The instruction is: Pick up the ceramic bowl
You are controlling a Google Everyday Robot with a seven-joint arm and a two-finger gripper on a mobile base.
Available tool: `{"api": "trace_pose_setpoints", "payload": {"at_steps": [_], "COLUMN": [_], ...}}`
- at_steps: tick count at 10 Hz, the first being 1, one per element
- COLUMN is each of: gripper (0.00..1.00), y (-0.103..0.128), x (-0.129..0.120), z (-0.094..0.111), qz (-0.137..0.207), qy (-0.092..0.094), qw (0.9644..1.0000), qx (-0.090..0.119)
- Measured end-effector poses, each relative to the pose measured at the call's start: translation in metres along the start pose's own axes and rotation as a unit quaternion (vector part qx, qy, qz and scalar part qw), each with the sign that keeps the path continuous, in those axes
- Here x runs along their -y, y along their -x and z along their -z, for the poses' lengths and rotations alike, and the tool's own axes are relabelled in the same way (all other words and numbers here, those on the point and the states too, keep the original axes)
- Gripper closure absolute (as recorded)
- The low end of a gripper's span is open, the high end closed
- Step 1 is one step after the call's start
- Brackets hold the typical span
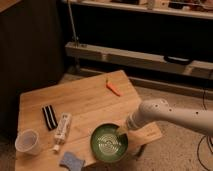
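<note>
Table [85, 102]: light wood, square top, seen from above at an angle, one corner toward the shelving.

Arm [172, 114]: white, enters from the right edge and reaches left and down across the table's right corner.

Claw [123, 131]: at the upper right rim of the ceramic bowl [108, 143], touching or just over it. Whether anything is gripped: cannot tell.

Ceramic bowl: sits upright on the table near the front right edge, opening facing up. Round and shallow, glossy green, with a paler ringed centre (being round, no long axis to record).

Plastic cup [27, 142]: translucent, upright at the front left corner, well apart from the bowl.

White tube [62, 131]: lies flat between cup and bowl, long axis running roughly front to back.

Black striped object [48, 116]: flat, just left of the tube.

Blue sponge [71, 161]: at the front edge, just left of the bowl.

Orange item [113, 88]: small, near the far corner.
</note>
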Motion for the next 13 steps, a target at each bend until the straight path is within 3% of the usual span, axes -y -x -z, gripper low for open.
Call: {"api": "trace_pose_setpoints", "payload": {"at_steps": [6, 7, 10, 11, 13], "gripper": [0.49, 0.56, 0.90, 0.98, 1.00], "y": [0.003, 0.003, 0.000, 0.002, 0.004], "x": [-0.009, -0.010, -0.009, -0.010, -0.013], "z": [-0.028, -0.031, -0.029, -0.026, -0.008], "qz": [0.015, 0.016, 0.012, 0.008, 0.005], "qy": [0.017, 0.019, 0.017, 0.028, 0.051], "qw": [0.9992, 0.9990, 0.9989, 0.9990, 0.9984], "qx": [-0.033, -0.037, -0.041, -0.032, -0.025]}}
